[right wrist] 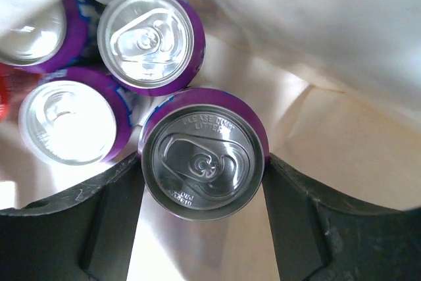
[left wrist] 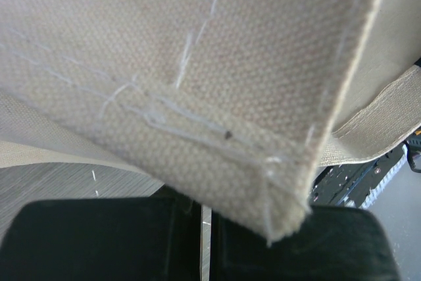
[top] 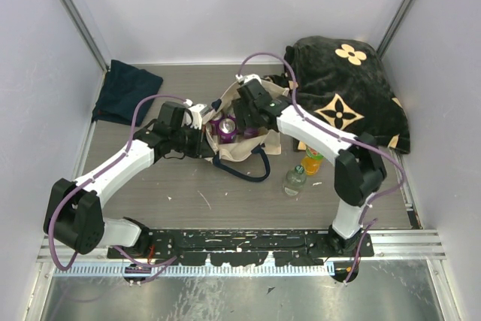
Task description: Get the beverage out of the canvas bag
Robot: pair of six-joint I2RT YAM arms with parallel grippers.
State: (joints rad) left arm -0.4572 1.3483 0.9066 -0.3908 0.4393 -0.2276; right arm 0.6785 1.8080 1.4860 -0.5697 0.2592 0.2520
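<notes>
The cream canvas bag (top: 242, 149) lies mid-table with its mouth open and a navy handle trailing toward the front. My left gripper (top: 201, 134) is shut on the bag's left rim; in the left wrist view the canvas hem (left wrist: 197, 64) runs down into the nearly closed jaws of that gripper (left wrist: 207, 215). My right gripper (top: 239, 122) reaches into the bag. In the right wrist view its black fingers (right wrist: 115, 202) press both sides of an upright purple beverage can (right wrist: 204, 153), so the gripper (right wrist: 202, 176) is shut on it.
Three more purple cans (right wrist: 151, 41) stand inside the bag beside the gripped one. A black bag with tan flowers (top: 353, 88) fills the back right, and a navy cloth (top: 124, 92) lies back left. An orange bottle (top: 312, 162) and a clear bottle (top: 294, 180) lie right of the bag.
</notes>
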